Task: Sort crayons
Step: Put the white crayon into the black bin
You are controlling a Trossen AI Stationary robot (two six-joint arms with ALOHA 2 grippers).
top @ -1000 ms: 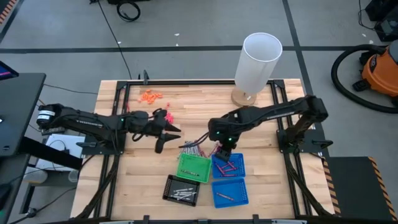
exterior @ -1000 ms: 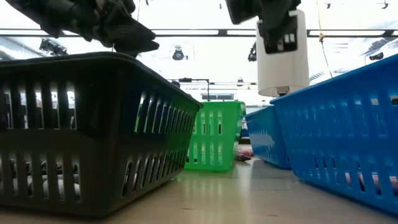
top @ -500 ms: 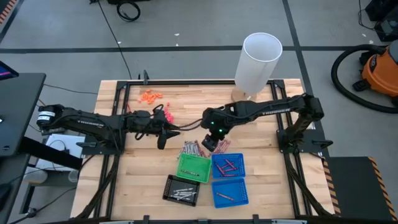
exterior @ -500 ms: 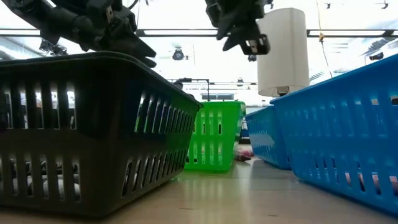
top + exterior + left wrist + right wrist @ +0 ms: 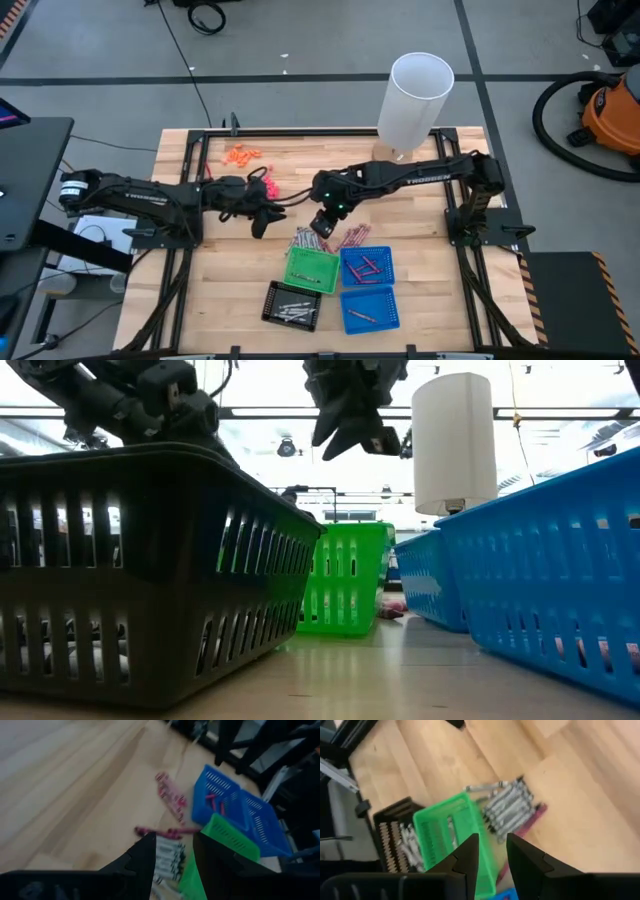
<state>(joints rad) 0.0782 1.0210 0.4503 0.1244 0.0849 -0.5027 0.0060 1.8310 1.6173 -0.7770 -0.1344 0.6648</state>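
Right claw (image 5: 322, 221), jaws apart and empty, hovers above loose crayons (image 5: 310, 240) on the desk (image 5: 420, 220) beside the green tray (image 5: 310, 268); it should straddle one stick squarely. Left claw (image 5: 258, 226) waits open nearby.

A loose heap of crayons (image 5: 318, 241), grey and maroon, lies flat at the frame's centre. More grey ones (image 5: 291, 309) lie lower, in the black basket; maroon ones (image 5: 366, 268) sit right of centre, in blue.

2 dark jointed arms, green indicator lights glowing, black wedge-shaped fingers.
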